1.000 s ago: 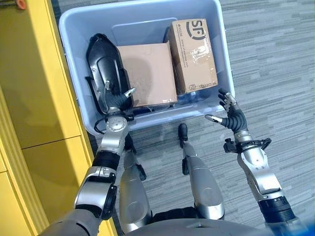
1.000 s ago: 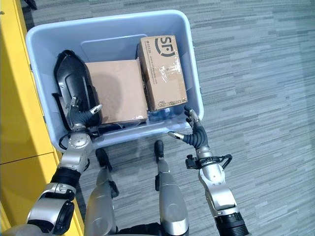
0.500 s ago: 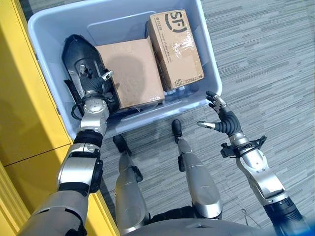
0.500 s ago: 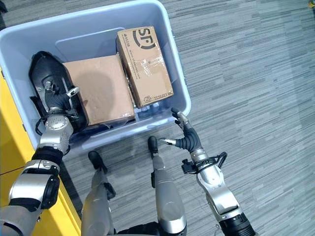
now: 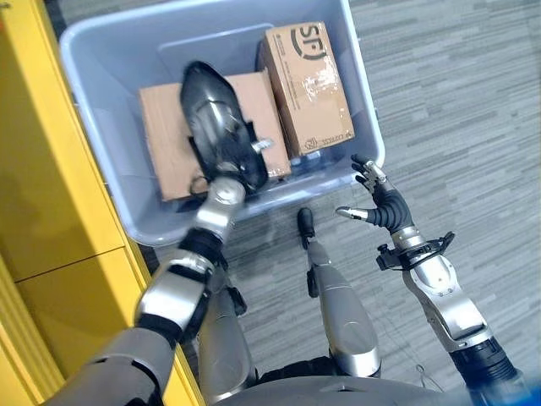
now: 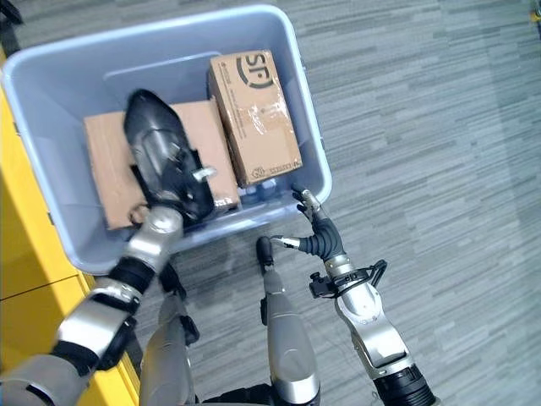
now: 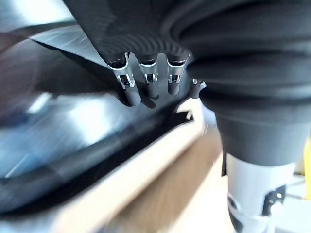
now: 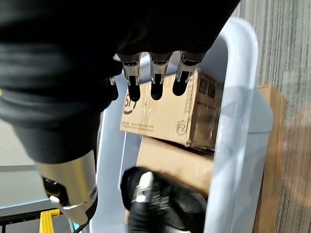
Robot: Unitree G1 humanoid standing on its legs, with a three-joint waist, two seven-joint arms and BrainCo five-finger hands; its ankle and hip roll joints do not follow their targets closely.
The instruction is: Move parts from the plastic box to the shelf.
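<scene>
The left robot hand (image 5: 226,166) has its open fingers pressed on the black part (image 5: 211,114) and slides it across the flat cardboard box (image 5: 162,144) inside the plastic box (image 5: 101,93). Half a second ago this black part lay at the left end of the plastic box, beside the flat cardboard box, with the left robot hand resting on it. Now the part has slid toward the middle, so it covers part of the flat cardboard box, and the left arm reaches more to the right than before. In the left wrist view the dark-tipped fingers (image 7: 148,85) press on the glossy black surface of the part.

The printed cardboard box (image 5: 308,85) stands just beyond the right robot hand (image 5: 378,203), at the right end of the plastic box, touching the flat cardboard box at its side. It has not changed its place in the plastic box.

The right robot hand hovers outside the plastic box, near its right corner, with fingers relaxed and spread and holding nothing. It stays in almost the same pose as before.

The yellow shelf (image 5: 42,186) stands to the left of the left robot hand, along the side of the plastic box.
</scene>
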